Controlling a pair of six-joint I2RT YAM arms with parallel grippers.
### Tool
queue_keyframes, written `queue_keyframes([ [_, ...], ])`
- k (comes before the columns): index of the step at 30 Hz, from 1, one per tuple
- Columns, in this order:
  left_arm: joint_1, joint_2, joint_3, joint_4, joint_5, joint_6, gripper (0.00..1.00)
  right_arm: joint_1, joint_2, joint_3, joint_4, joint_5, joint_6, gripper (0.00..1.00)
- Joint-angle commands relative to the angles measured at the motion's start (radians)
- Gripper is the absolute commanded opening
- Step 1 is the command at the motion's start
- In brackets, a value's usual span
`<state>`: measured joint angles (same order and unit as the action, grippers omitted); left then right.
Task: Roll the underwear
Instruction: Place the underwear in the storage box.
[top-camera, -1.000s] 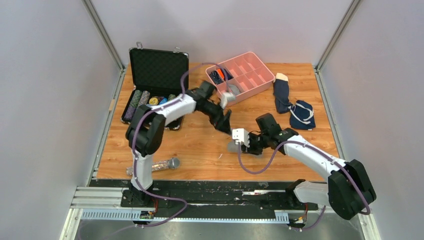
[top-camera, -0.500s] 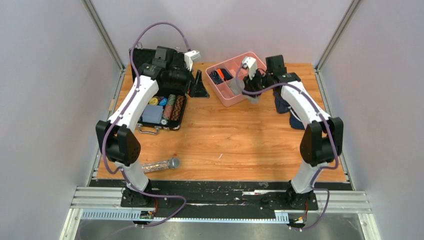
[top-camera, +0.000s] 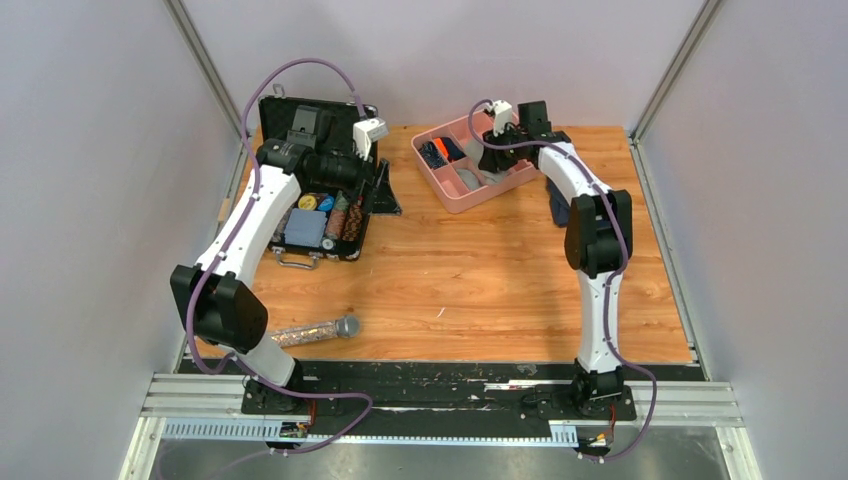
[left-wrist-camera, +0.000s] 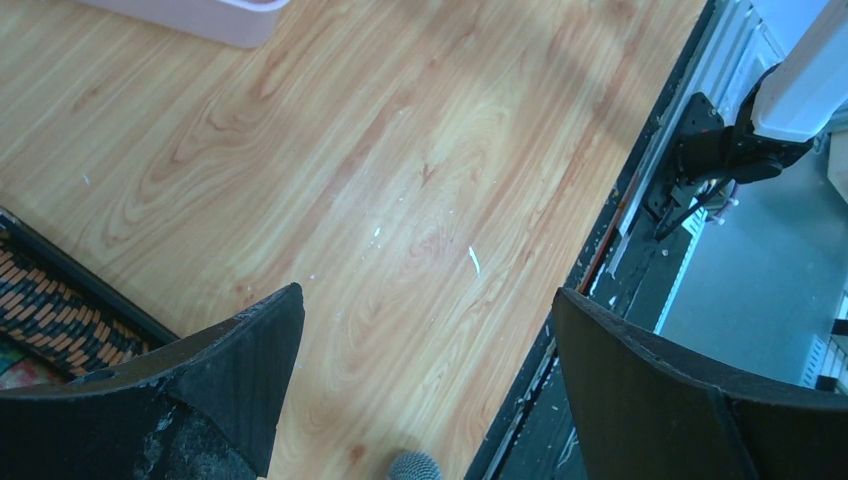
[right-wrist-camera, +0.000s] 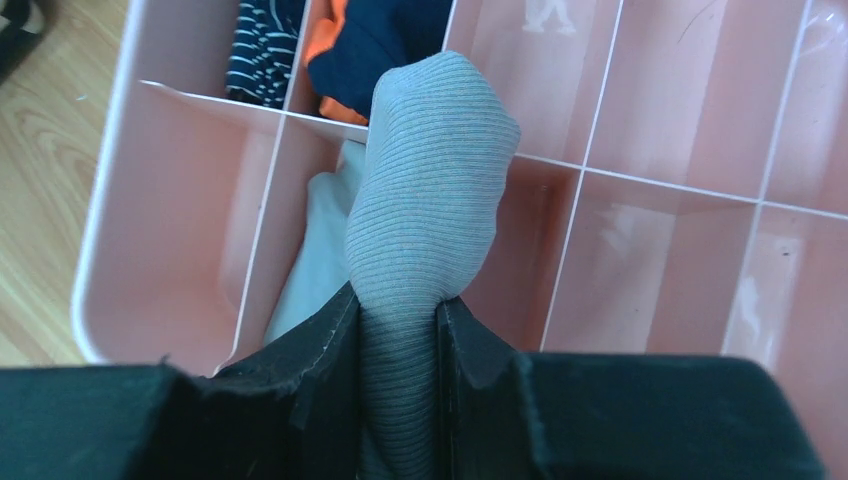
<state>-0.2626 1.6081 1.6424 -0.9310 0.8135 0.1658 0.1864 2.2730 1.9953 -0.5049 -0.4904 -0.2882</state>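
Note:
The underwear (right-wrist-camera: 430, 180) is a rolled bundle of gray ribbed cloth. My right gripper (right-wrist-camera: 398, 305) is shut on it and holds it just over the compartments of the pink divided tray (right-wrist-camera: 110, 200). A pale piece of cloth (right-wrist-camera: 320, 240) lies in the compartment under it. In the top view the right gripper (top-camera: 492, 160) reaches over the tray (top-camera: 455, 197) at the back of the table. My left gripper (top-camera: 385, 192) is open and empty beside the black case; its wrist view shows the jaws (left-wrist-camera: 425, 300) wide apart over bare wood.
An open black case (top-camera: 315, 190) with poker chips stands at the back left. A microphone (top-camera: 320, 330) lies near the front left edge. Navy cloth (top-camera: 556, 210) lies right of the tray, mostly behind my right arm. Folded dark and orange cloth (right-wrist-camera: 370, 40) fills far tray compartments.
My right gripper carried the underwear from the table's middle back to over the pink tray. My left arm swung away from the tray to the black case, jaws open.

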Motion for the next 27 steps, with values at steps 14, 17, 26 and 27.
queue_keyframes([
  [14,0.006,-0.007,0.002,0.005,-0.013,0.013,1.00,-0.036,0.099,0.040,0.128,0.096,0.133,0.00],
  [17,0.006,-0.007,0.001,0.002,-0.013,0.016,1.00,-0.054,0.072,0.042,0.123,0.025,0.133,0.00],
  [26,0.007,-0.002,-0.007,0.005,-0.018,0.020,1.00,-0.054,0.028,0.002,0.149,0.074,0.059,0.00],
  [27,0.007,0.001,-0.006,0.006,-0.018,0.019,1.00,-0.054,0.037,0.003,0.150,0.075,0.060,0.00],
])
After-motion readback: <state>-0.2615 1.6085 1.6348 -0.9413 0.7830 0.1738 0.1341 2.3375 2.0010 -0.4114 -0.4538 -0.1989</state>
